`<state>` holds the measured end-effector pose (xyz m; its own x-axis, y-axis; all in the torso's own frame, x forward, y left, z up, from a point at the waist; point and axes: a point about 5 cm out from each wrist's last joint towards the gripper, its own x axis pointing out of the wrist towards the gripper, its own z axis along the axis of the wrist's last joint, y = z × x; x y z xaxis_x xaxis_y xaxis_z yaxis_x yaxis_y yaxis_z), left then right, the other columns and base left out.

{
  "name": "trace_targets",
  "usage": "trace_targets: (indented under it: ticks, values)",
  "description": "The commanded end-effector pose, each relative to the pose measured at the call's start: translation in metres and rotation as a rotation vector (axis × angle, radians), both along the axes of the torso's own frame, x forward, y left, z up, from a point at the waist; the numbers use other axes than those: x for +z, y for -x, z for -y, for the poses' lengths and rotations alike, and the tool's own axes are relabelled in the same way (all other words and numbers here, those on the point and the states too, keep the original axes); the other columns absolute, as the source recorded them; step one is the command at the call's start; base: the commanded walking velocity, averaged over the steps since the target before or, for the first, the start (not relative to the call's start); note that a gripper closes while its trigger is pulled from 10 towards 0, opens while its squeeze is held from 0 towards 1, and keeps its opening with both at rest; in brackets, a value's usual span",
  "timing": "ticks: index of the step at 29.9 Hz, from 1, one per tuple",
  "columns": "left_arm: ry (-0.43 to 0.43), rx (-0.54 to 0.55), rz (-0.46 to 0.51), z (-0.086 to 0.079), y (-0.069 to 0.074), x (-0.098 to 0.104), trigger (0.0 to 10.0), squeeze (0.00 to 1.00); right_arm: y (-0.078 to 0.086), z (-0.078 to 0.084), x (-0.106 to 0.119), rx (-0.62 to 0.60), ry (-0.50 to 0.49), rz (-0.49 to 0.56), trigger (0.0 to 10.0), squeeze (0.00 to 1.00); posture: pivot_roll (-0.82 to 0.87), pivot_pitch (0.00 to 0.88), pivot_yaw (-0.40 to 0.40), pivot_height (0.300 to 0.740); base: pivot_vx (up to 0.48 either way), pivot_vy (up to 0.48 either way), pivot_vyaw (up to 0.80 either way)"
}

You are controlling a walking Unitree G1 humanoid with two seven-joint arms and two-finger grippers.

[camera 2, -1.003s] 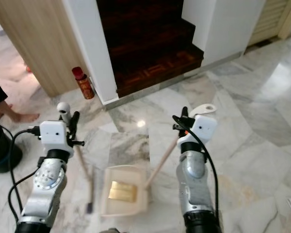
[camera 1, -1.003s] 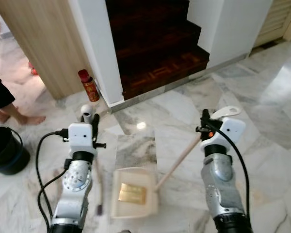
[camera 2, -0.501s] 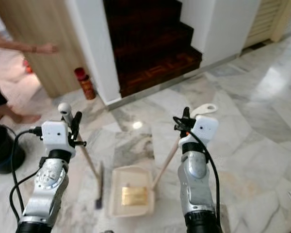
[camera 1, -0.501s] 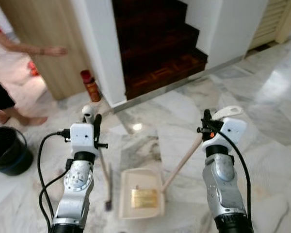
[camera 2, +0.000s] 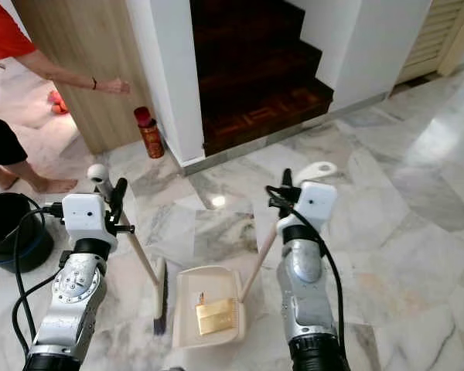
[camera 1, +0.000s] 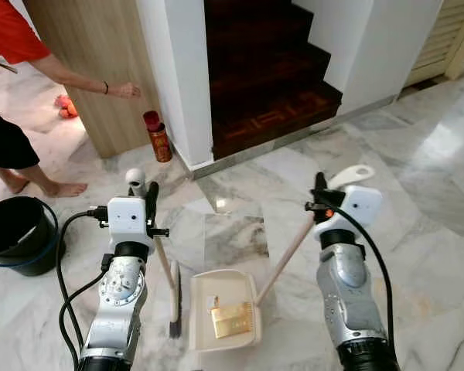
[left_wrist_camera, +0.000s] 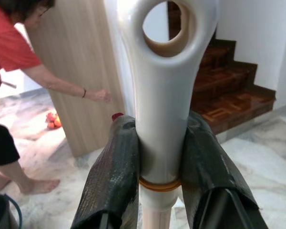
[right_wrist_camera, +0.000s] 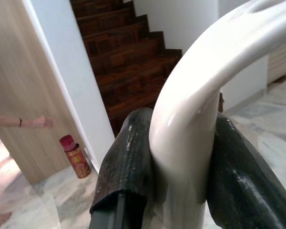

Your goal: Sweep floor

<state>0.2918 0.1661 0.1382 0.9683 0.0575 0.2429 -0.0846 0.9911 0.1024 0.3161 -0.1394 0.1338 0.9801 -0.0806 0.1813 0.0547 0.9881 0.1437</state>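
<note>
while your left gripper (left_wrist_camera: 159, 157) pinches one broom (camera 2: 159, 290), right gripper (right_wrist_camera: 181, 157) pinches one dustpan (camera 1: 226, 309) below it, one gold scrap (camera 1: 232, 319) inside.

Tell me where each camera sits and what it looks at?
Eye views: on the head, looking down at both arms, dustpan and broom.
Left wrist view: looks along the left gripper clamping the broom handle.
Right wrist view: looks along the right gripper clamping the dustpan handle.
Shared: person, red can, stairs.
</note>
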Motion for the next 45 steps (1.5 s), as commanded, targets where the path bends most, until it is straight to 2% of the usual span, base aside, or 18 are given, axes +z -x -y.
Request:
trace_targets:
  ticks: [1, 6, 10, 24, 39, 45]
  values:
    - [-0.013, 0.000, 0.053, 0.000, 0.001, 0.011, 10.0, 0.00, -0.001, 0.002, 0.010, -0.016, -0.025, 0.046, 10.0, 0.00, 0.08, 0.077, 0.057, 0.740, 0.000, 0.244, 0.80]
    - [-0.049, 0.052, 0.067, -0.012, 0.008, 0.013, 10.0, 0.00, -0.001, 0.003, 0.010, -0.011, -0.029, 0.046, 10.0, 0.00, 0.09, 0.082, 0.052, 0.740, 0.000, 0.247, 0.57]
    - [-0.163, 0.086, 0.115, -0.020, 0.017, 0.019, 10.0, 0.00, -0.002, 0.003, 0.009, -0.008, -0.029, 0.039, 10.0, 0.00, 0.10, 0.084, 0.048, 0.740, 0.000, 0.248, 0.00]
    - [-0.157, 0.118, 0.103, -0.021, 0.019, 0.018, 10.0, 0.00, -0.003, 0.000, 0.009, 0.002, -0.019, 0.036, 10.0, 0.00, 0.09, 0.089, 0.045, 0.740, 0.000, 0.247, 0.00]
    - [-0.154, 0.111, 0.086, -0.017, 0.018, 0.016, 10.0, 0.00, -0.002, -0.002, 0.008, 0.006, -0.020, 0.031, 10.0, 0.00, 0.09, 0.100, 0.048, 0.740, 0.000, 0.247, 0.76]
    - [-0.154, 0.111, 0.084, -0.016, 0.019, 0.016, 10.0, 0.00, -0.002, -0.002, 0.008, 0.008, -0.027, 0.030, 10.0, 0.00, 0.09, 0.106, 0.048, 0.740, 0.000, 0.247, 0.19]
